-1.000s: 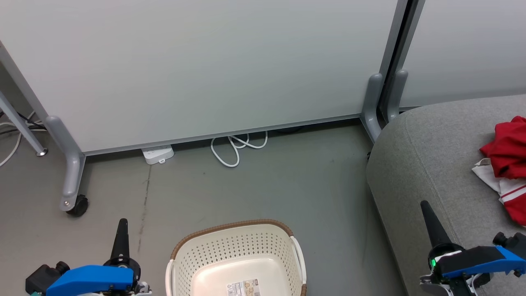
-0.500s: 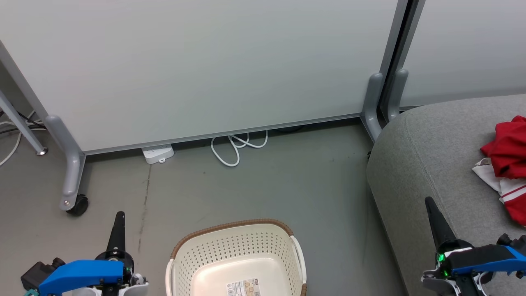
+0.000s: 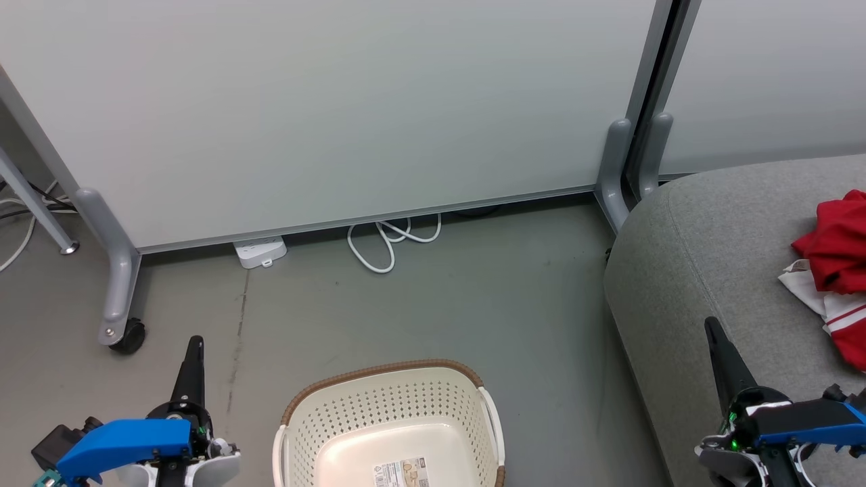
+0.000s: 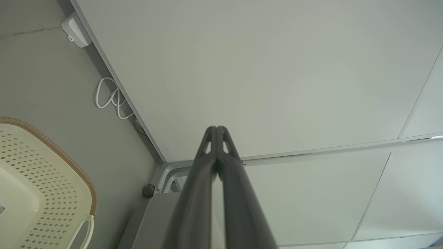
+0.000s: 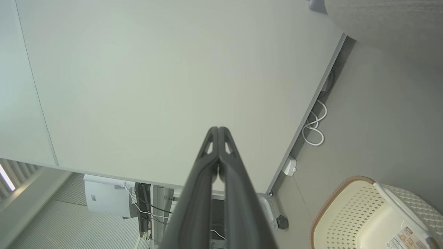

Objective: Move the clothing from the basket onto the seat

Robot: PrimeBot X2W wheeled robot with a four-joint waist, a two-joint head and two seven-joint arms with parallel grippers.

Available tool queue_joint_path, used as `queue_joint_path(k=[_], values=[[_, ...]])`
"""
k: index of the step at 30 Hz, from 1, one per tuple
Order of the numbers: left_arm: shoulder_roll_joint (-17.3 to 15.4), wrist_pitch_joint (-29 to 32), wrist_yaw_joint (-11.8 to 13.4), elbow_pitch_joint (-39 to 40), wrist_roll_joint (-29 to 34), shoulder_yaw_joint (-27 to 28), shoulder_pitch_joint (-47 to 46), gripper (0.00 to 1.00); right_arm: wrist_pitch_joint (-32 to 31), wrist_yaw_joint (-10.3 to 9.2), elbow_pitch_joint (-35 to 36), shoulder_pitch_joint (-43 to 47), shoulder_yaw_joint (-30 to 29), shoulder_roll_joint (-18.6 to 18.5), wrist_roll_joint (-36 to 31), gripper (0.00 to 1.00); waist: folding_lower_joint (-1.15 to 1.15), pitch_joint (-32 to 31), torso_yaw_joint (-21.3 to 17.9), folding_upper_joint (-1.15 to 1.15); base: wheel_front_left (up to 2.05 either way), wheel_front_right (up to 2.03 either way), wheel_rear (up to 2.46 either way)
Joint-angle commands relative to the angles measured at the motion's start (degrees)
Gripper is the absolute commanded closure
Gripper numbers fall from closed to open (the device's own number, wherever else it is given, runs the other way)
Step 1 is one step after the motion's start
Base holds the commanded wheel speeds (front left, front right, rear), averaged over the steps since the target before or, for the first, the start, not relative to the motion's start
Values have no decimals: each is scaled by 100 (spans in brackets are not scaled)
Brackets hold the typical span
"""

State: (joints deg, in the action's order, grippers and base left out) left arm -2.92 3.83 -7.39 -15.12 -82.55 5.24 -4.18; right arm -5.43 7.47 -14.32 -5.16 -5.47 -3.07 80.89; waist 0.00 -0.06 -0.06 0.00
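The cream-white basket (image 3: pixel 389 419) with its brown rim stands on the floor at the bottom middle, nothing in it but a label (image 3: pixel 401 472) on its floor. Red clothing (image 3: pixel 835 260) with a white striped panel lies on the light-grey seat (image 3: pixel 710 257) at the right edge. My left gripper (image 3: pixel 195 341) points up to the left of the basket, shut and holding nothing. My right gripper (image 3: pixel 712 325) is shut too, over the seat's front part, left of the clothing. Both wrist views show the basket (image 4: pixel 41 193) (image 5: pixel 363 214) and closed fingertips (image 4: pixel 216 128) (image 5: pixel 218 128).
A pale partition panel (image 3: pixel 325 108) on grey legs with a caster (image 3: pixel 128 336) stands behind the basket. A white power strip (image 3: pixel 260 253) and a looped white cable (image 3: pixel 389 242) lie at its foot. Grey floor (image 3: pixel 419 311) spreads between the panel, the basket and the seat.
Both arms have risen slightly in the head view, and their blue wrists have drawn back. Basket and clothing have not moved.
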Motion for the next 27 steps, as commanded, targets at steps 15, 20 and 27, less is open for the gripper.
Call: queue_joint_path(k=[15,20,27], values=[[4,181,-16,94,-626,104,-196,100,-73,3,36,-110,-80,19,730,100,0,13,4,0,0,0,0],[5,236,-17,108,-792,122,-219,100,-94,4,37,-125,-99,22,938,100,0,18,5,0,0,0,0],[6,298,-18,123,-986,149,-237,100,-120,4,37,-144,-120,27,1158,100,0,23,6,0,0,0,0]])
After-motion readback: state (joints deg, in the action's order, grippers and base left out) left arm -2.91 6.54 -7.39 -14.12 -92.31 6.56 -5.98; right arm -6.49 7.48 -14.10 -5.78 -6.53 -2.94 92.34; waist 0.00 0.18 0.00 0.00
